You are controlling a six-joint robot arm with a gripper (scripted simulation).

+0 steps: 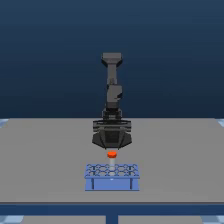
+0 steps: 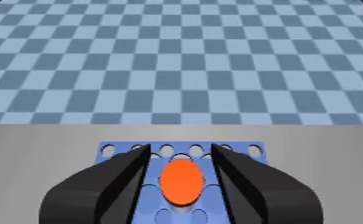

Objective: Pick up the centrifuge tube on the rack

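Gripper (image 2: pixel 181 187) sits low over the rack (image 1: pixel 112 184), as I read it from the wrist view, with both dark fingers (image 2: pixel 115 185) reaching down on either side of the orange-red cap. The cap belongs to the centrifuge tube (image 2: pixel 181 182), which lies midway between the fingers. Each finger stands just beside the cap; there is a clear gap on each side, so I log the jaws as open around the cap, no grip yet. The tube body below the cap is hidden from me.

In the exterior view the gripper (image 1: pixel 112 145) hangs directly above the light-blue rack, and the cap (image 1: pixel 111 154) shows as a small orange spot just under the fingertips, above the rack's top face. The rack rests on the grey table (image 1: pixel 45 160), with its two dark vertical marks on the front face. Rows of round holes run under and beyond the fingers. Past the table edge I see a blue checkered floor (image 2: pixel 181 60).
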